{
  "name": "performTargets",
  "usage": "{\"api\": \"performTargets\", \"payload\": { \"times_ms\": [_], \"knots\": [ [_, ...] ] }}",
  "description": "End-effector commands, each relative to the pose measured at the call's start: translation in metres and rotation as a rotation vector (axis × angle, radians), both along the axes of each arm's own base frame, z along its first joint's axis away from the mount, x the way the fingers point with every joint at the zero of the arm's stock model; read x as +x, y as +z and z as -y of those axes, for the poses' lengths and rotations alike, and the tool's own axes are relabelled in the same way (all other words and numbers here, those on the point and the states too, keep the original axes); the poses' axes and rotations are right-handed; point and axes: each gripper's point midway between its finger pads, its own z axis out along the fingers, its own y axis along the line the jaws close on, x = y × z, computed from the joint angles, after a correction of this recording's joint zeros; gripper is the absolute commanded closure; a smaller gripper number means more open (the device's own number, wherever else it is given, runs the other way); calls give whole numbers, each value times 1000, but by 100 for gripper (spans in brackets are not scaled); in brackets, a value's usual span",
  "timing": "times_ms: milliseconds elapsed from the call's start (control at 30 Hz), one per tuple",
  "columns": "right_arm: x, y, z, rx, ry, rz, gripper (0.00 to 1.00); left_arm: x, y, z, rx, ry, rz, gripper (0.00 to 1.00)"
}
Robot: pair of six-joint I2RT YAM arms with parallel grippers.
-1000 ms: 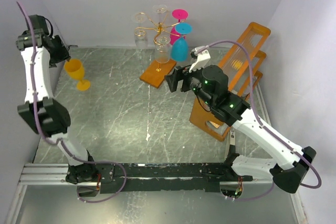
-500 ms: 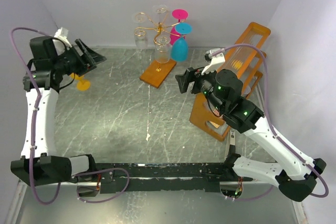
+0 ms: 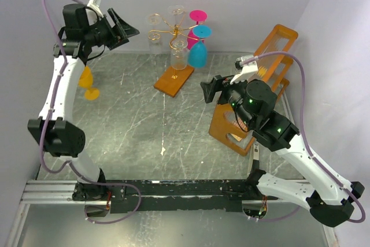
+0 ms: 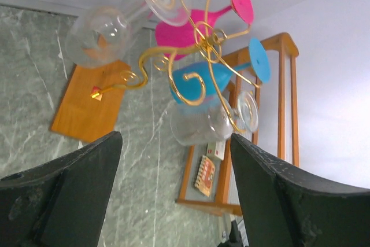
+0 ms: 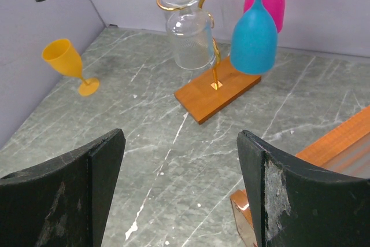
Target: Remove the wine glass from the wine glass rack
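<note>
- The wine glass rack [image 3: 173, 29] stands at the upper middle of the top view. Its gold wire stem rises from a flat orange base [image 3: 173, 79] on the grey marbled table [image 3: 144, 125].
- Glasses hang bowl-down from its curly arms. A blue wine glass [image 3: 198, 54] is on the right side, with a pink wine glass [image 3: 198, 15] just behind it. Clear wine glasses [image 3: 179, 56] hang at the front and left.
- A yellow wine glass [image 3: 87, 79] stands on the table at the left of the top view. It is well apart from the rack and partly hidden by the left arm.
- The left gripper [image 3: 126, 32] is raised at the upper left, level with the rack's scrolls and apart from them.
- It is released. In the left wrist view its fingers [image 4: 75, 183] are spread wide, with nothing between them and the rack framed in the gap.
- The right gripper [image 3: 211, 88] is right of centre, pointing toward the rack, near the blue wine glass but not touching it.
- It is also released and empty, with both dark fingers [image 5: 87, 189] far apart in the right wrist view.
- A big orange frame with clear panels [image 3: 272, 56] leans at the right edge of the table, beside the right arm.
</note>
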Motion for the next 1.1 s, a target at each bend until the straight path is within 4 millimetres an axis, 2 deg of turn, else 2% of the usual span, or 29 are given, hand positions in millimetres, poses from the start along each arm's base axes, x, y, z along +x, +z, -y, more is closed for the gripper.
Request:
{"api": "performTargets", "payload": {
  "times_ms": [0,200,400,533,567,667,767,900,1067],
  "knots": [
    [0,14,15,-4,-52,29,21,30,24,8,-27,51,83,14],
    [-1,18,21,12,-75,38,21,67,21,16,-41,104,87,16],
    [-2,19,26,20,-95,39,21,92,12,19,-83,168,76,16],
    [-3,24,30,36,-107,55,21,106,11,31,-102,169,69,17],
    [-3,24,31,37,-113,57,21,112,4,34,-99,171,50,16],
    [-2,23,32,29,-121,52,21,120,-4,43,-113,158,30,18],
    [-3,24,34,29,-124,50,21,125,-13,43,-111,192,8,22],
    [-7,27,37,45,-124,53,22,128,-16,49,-129,208,10,29],
    [-8,27,39,55,-128,51,22,135,-23,60,-138,196,2,33]
  ]
}}
